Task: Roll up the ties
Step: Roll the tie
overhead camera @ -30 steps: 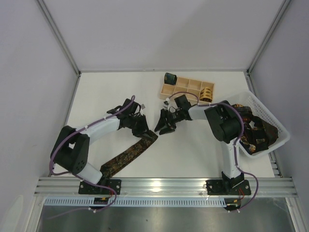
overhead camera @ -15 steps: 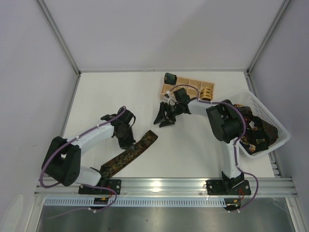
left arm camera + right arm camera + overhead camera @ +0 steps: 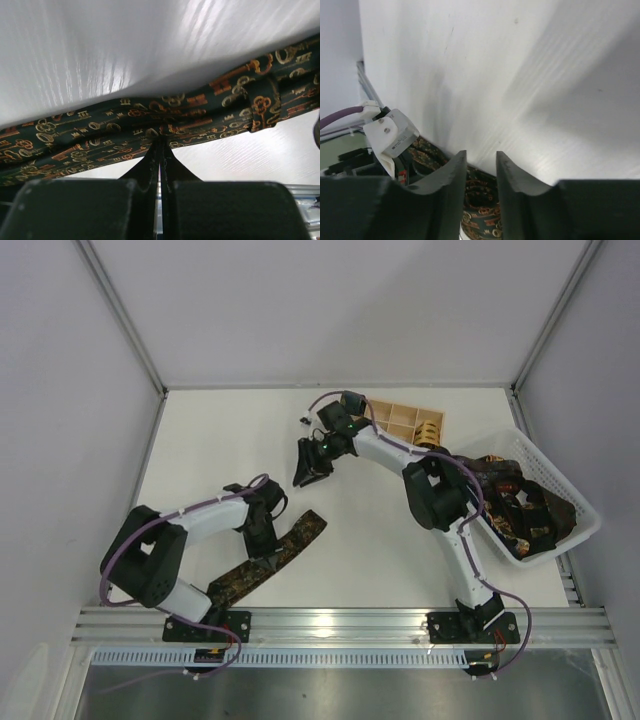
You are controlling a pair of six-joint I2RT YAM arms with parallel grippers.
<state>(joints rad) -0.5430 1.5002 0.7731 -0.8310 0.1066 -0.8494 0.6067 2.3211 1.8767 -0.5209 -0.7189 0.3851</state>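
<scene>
One tie point(image 3: 295, 540), dark with small gold and orange key prints, lies flat and diagonal on the white table in front of the left arm. My left gripper point(image 3: 263, 536) is down at the tie's front edge. In the left wrist view its jaws point(image 3: 160, 141) are pressed together, pinching the bunched edge of the tie point(image 3: 100, 135). My right gripper point(image 3: 309, 470) hangs above the table's middle, apart from the tie. Its jaws point(image 3: 481, 156) stand partly open with nothing between them, and the tie point(image 3: 482, 212) shows close by.
A pale wooden compartment tray point(image 3: 385, 418) stands at the back. A dark green coil point(image 3: 352, 400) sits at its left end and a tan-gold coil point(image 3: 430, 430) in a right cell. A white mesh basket point(image 3: 570, 495) at the right holds several loose ties.
The left gripper shut and shifted down-left onto the tie's edge. The right gripper swung left and toward the back, and its jaws narrowed.
</scene>
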